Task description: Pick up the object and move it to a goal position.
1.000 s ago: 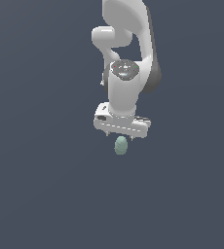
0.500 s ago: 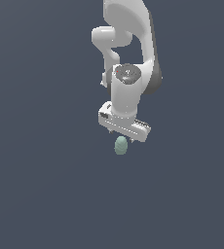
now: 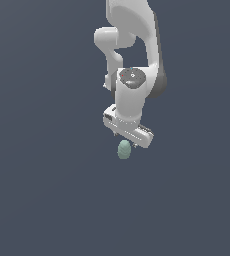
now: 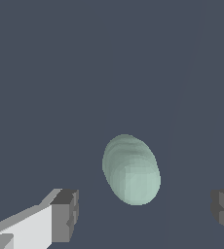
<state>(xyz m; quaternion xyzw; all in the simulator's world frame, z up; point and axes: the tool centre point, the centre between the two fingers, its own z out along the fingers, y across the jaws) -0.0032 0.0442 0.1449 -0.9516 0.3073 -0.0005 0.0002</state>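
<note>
The object is a small pale green egg-shaped lump with faint ridges, lying on the dark flat surface. My white gripper hangs just above it, pointing down. In the wrist view the object lies between and beyond my two dark fingertips, narrower than the gap between them. The gripper is open and empty, and neither finger touches the object.
The arm's white links rise above the gripper toward the top of the exterior view. The dark grey-blue surface stretches around the object on all sides.
The hand has come down slightly toward the object, turned at the wrist and drifted a little to the exterior view's right. The object has not moved.
</note>
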